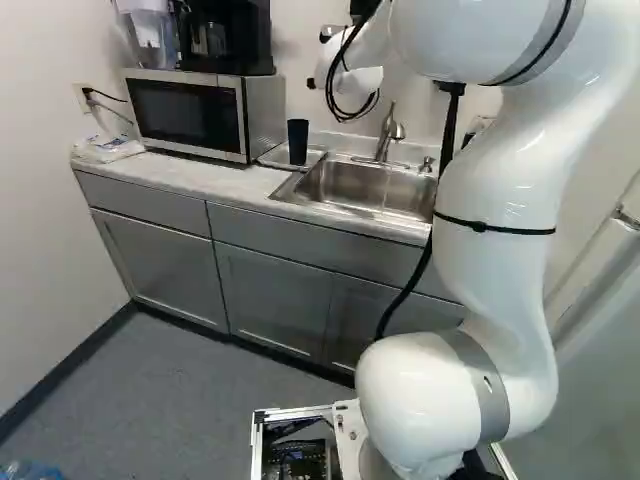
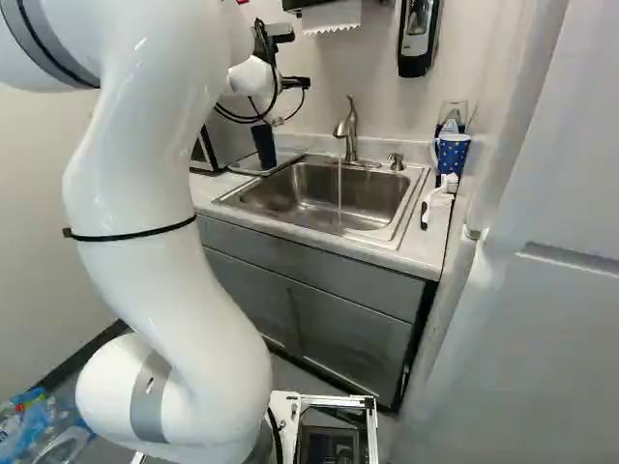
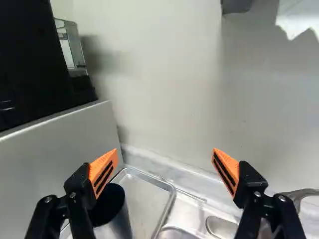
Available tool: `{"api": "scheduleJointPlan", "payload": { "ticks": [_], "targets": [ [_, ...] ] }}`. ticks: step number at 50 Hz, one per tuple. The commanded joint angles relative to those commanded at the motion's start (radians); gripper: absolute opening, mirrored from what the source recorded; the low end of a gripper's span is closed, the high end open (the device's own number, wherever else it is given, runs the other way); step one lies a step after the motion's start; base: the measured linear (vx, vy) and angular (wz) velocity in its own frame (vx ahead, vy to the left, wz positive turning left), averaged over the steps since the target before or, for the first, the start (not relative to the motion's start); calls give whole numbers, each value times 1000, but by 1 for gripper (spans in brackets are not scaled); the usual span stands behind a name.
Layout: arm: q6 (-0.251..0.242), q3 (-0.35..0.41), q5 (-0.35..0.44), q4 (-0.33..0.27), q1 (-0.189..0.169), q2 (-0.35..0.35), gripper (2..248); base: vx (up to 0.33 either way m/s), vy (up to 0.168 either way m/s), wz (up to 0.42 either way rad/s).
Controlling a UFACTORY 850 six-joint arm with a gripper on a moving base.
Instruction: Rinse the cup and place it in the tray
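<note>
Our gripper (image 2: 296, 83) hangs above the counter (image 1: 178, 172), its claw standing wide open, with nothing between the orange pads (image 3: 103, 172). We see the dark cup (image 1: 298, 141) upright in the metal tray (image 3: 144, 199), mouth up, just above the middle of the left base view; in the wrist view it shows below one finger. The tray lies between the microwave (image 1: 190, 112) and the sink (image 2: 319, 198). A thin stream of water (image 2: 339, 193) runs from the tap (image 2: 350, 128) into the sink, in the upper middle of the right base view. Over at the upper right there, we have a blue spotted cup (image 2: 452, 153) on the counter, and a dispenser (image 2: 416, 39) on the wall. A black coffee maker (image 1: 222, 38) sits on the microwave, upper left in the left base view.
</note>
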Motion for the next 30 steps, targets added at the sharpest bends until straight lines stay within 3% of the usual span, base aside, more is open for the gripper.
{"api": "scheduleJointPlan", "payload": {
  "ticks": [30],
  "targets": [
    [0, 41, 0, 0, -68, 38, 247, 0, 0, 0]
  ]
}}
